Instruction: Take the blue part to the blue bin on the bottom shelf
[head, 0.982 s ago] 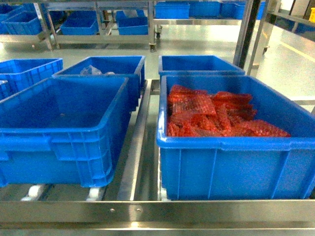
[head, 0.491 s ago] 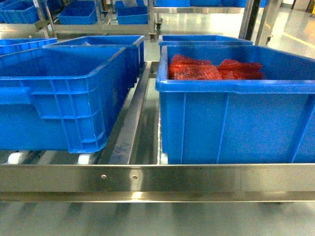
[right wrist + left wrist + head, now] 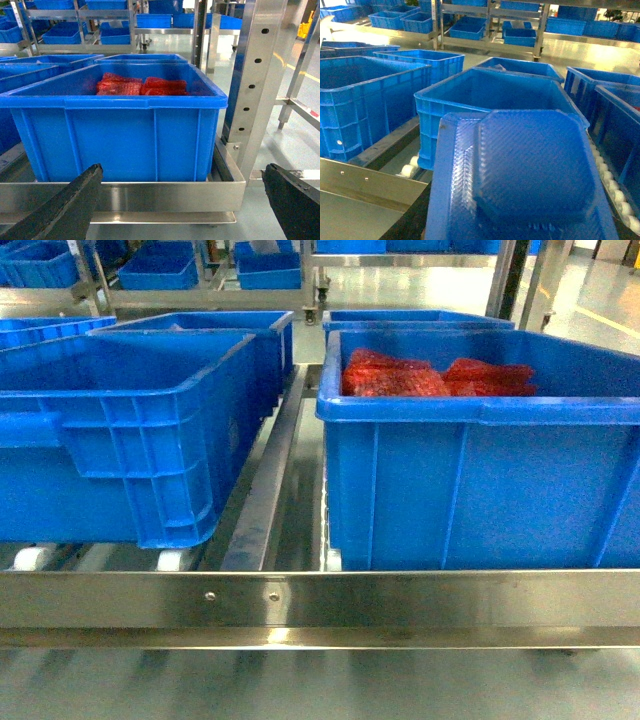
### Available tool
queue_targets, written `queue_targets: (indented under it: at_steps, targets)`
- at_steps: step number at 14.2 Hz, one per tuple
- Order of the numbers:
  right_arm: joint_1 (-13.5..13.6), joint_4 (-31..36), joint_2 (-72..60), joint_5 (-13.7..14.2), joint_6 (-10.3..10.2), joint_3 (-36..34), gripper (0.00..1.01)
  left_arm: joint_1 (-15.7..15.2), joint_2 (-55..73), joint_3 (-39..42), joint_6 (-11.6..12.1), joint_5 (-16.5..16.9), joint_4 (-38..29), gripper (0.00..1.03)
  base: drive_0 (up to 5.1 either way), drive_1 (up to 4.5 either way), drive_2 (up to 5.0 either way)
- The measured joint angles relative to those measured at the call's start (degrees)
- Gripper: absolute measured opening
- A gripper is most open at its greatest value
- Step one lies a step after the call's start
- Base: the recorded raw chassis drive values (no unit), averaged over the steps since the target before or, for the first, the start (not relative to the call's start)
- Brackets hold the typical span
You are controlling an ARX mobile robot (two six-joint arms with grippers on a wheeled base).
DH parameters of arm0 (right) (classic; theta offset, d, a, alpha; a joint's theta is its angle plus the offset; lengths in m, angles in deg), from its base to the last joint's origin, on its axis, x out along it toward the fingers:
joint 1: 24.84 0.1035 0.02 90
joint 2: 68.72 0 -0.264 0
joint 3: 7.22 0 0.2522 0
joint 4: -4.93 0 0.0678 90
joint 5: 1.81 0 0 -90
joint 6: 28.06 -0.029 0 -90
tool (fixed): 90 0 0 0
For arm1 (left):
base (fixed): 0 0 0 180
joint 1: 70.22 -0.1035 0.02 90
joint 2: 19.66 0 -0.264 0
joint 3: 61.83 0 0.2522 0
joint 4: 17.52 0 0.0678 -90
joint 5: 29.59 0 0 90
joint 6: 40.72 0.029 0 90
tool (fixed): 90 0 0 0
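Blue part [image 3: 530, 170] fills the near left-wrist view, over the left bin [image 3: 490, 100] – left gripper hidden, grip unclear. Right gripper [image 3: 182, 200] wide open, empty, before the bin [image 3: 115, 130] of red bags [image 3: 142, 86].

You see the blue part [image 3: 530, 170], a ribbed translucent-blue piece with an octagonal raised face on a flat base, filling the foreground of your left wrist view, tilted toward the camera. Just behind it sits the blue bin [image 3: 490, 100], open-topped, with nothing visible inside. It rests on the bottom shelf [image 3: 300, 600], whose steel rails and small white rollers show beneath it.
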Motion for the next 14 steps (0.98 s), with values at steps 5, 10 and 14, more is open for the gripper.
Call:
queue_targets:
  at_steps: [5, 10, 14]
  targets:
    - [0.0, 0.0, 0.0, 0.0, 0.0, 0.0, 0.98, 0.0, 0.0, 0.0, 0.0, 0.0, -0.1, 0.43, 0.0, 4.15, -4.2]
    - [0.0, 0.0, 0.0, 0.0, 0.0, 0.0, 0.98, 0.0, 0.0, 0.0, 0.0, 0.0, -0.2, 0.43, 0.2, 4.31, -4.0]
    - [0.0, 0.2, 0.0, 0.0, 0.0, 0.0, 0.98, 0.0, 0.0, 0.0, 0.0, -0.1, -0.1, 0.43, 0.2, 4.31, -4.0]
